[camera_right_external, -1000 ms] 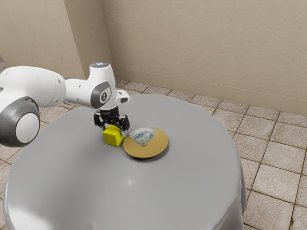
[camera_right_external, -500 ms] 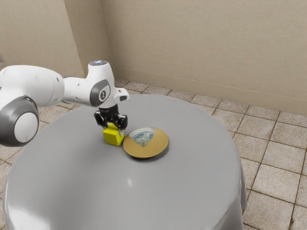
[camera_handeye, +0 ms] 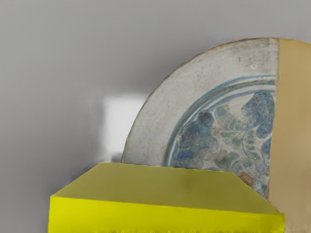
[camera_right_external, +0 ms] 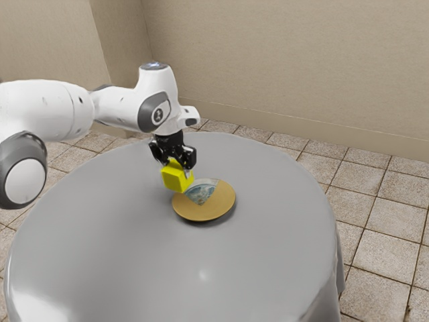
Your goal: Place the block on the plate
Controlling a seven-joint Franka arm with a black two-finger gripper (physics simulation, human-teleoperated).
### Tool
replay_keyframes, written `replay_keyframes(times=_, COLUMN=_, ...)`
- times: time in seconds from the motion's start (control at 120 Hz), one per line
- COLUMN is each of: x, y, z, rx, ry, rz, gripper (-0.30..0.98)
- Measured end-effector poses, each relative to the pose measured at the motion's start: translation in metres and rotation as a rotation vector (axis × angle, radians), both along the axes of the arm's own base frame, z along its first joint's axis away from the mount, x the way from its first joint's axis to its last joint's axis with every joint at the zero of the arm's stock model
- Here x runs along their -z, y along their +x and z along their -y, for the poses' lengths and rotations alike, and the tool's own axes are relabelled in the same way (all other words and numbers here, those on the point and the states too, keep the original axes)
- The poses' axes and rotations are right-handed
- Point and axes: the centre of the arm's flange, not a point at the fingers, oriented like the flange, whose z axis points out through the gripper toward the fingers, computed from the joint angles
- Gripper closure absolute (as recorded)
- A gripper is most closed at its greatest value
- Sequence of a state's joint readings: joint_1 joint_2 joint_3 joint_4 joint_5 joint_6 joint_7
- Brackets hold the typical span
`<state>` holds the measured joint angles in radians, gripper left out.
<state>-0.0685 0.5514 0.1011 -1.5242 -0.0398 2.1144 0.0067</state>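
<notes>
My gripper clamps the yellow block, suspended above the table near the rim of the plate, which bears a blue-patterned section.

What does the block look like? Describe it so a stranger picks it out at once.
Start at the round grey table and follow the white arm from the exterior view's left to its black end effector. Gripped there is the block, a bright yellow cube. Unlike the round plate, tan with a blue-and-white patterned wedge, it is boxy and plain.
</notes>
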Motion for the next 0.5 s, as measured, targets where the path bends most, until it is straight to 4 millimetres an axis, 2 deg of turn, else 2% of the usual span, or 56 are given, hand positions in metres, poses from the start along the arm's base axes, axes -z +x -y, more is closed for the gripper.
replay_keyframes(times=0.208, x=0.015, y=0.014, z=0.058, rx=0.082, ry=-0.016, rz=-0.008, gripper=0.31)
replay_keyframes(times=0.417, x=0.032, y=0.014, z=0.066, rx=0.087, ry=-0.032, rz=-0.034, gripper=0.3)
replay_keyframes(times=0.5, x=0.033, y=0.013, z=0.067, rx=0.086, ry=-0.039, rz=-0.04, gripper=0.22)
